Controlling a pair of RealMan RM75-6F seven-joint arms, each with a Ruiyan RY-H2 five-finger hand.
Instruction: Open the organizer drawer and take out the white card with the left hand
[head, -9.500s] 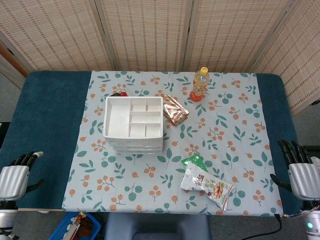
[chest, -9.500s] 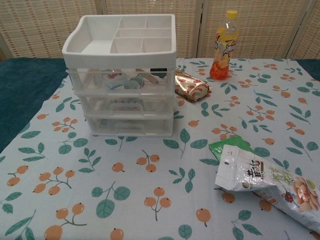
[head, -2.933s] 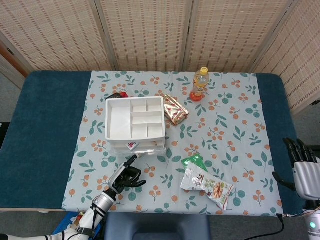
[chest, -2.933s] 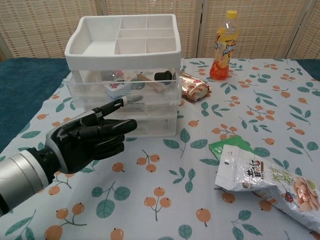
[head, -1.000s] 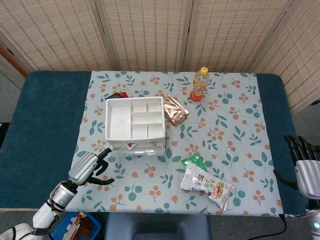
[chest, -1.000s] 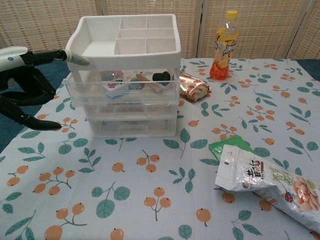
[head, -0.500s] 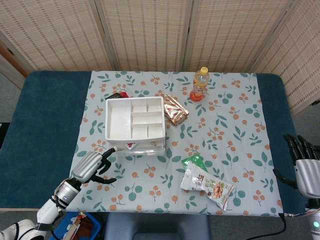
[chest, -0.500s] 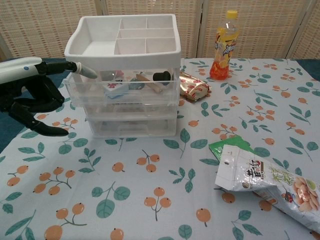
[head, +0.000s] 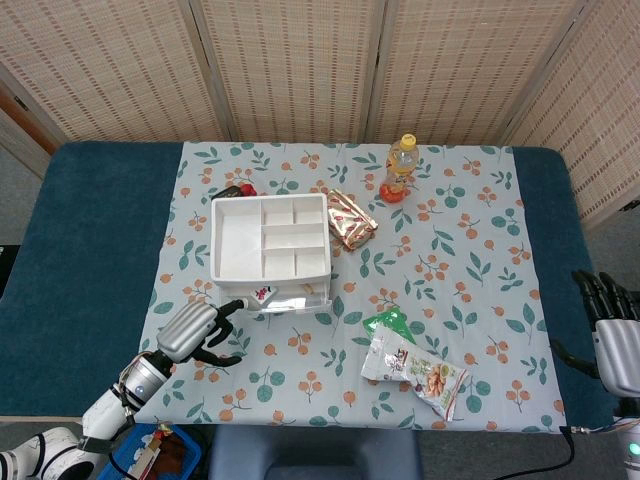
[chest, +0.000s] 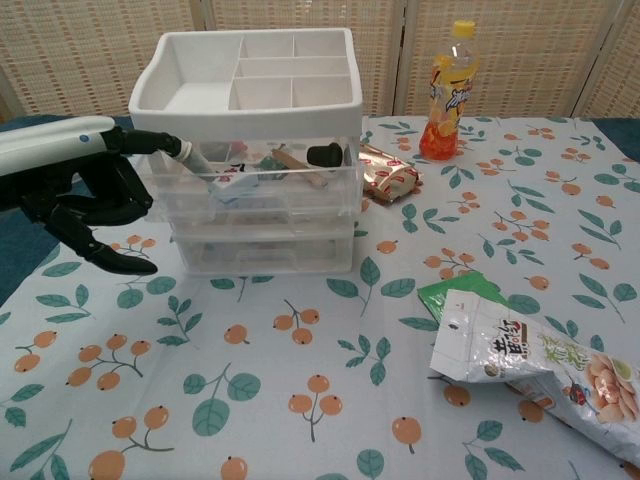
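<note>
The white organizer stands on the floral cloth, with its clear top drawer pulled a little forward. In that drawer lies the white card with a red mark, seen through the drawer front in the chest view among other small items. My left hand is at the organizer's front left; in the chest view the left hand stretches one finger to the drawer's left front corner and holds nothing. My right hand hangs off the table's right edge, fingers spread and empty.
An orange drink bottle and a foil snack packet sit behind and right of the organizer. A snack bag on a green packet lies front right. A red and black item is behind the organizer.
The drawer was closed at first and now stands pulled out. Over the last second my left hand has barely moved, staying at the drawer's left front corner. The right hand has stayed put.
</note>
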